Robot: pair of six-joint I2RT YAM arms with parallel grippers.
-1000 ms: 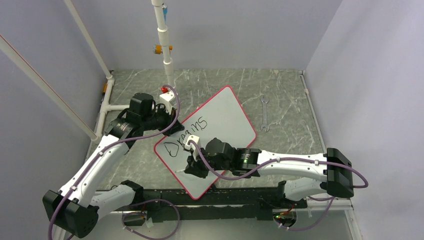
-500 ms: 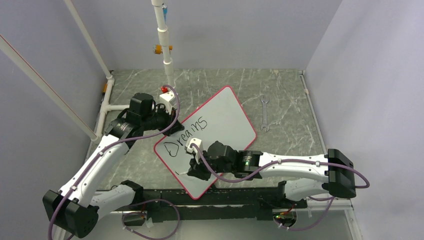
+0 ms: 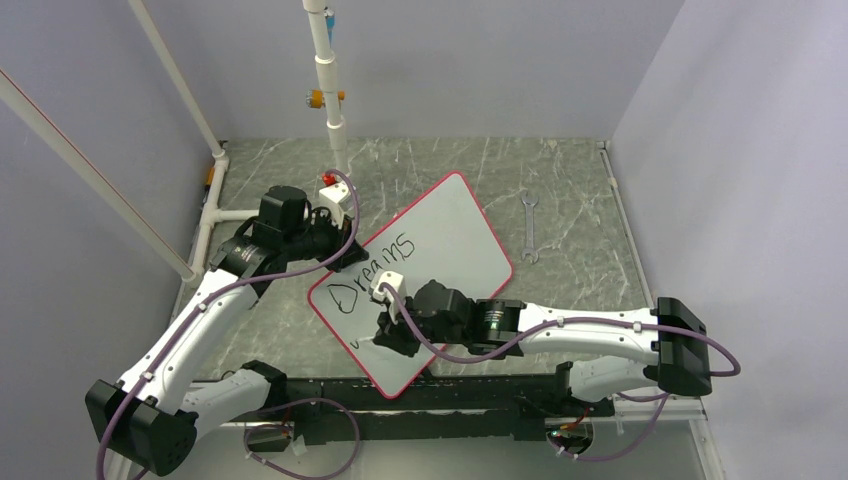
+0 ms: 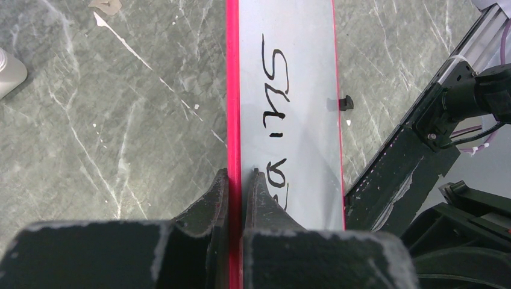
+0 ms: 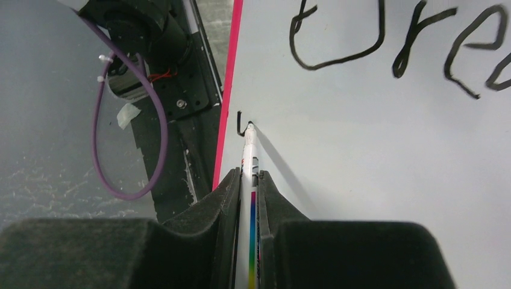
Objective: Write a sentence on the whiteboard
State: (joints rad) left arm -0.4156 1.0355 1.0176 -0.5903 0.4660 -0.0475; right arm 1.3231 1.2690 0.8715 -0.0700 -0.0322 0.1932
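Note:
The whiteboard [image 3: 455,235], white with a red rim, lies slanted on the table. On it stands the sentence's first word, "Dreams" [image 3: 375,270], in black; parts of it show in the left wrist view [image 4: 278,90] and the right wrist view [image 5: 385,42]. My left gripper [image 3: 345,250] [image 4: 240,174] is shut on the board's red edge. My right gripper [image 3: 385,335] [image 5: 249,174] is shut on a slim white marker [image 5: 248,150]. The marker's tip touches the board beside a short fresh stroke [image 5: 241,123], below the word and near the rim.
A metal wrench [image 3: 529,228] lies on the grey marbled table right of the board. A white pipe post [image 3: 330,90] rises at the back, with more pipes along the left wall. A black rail [image 3: 470,390] runs along the near edge.
My right gripper has shifted slightly with the marker over the board's near-left part, and a short black stroke now shows at the tip. The left arm has not moved.

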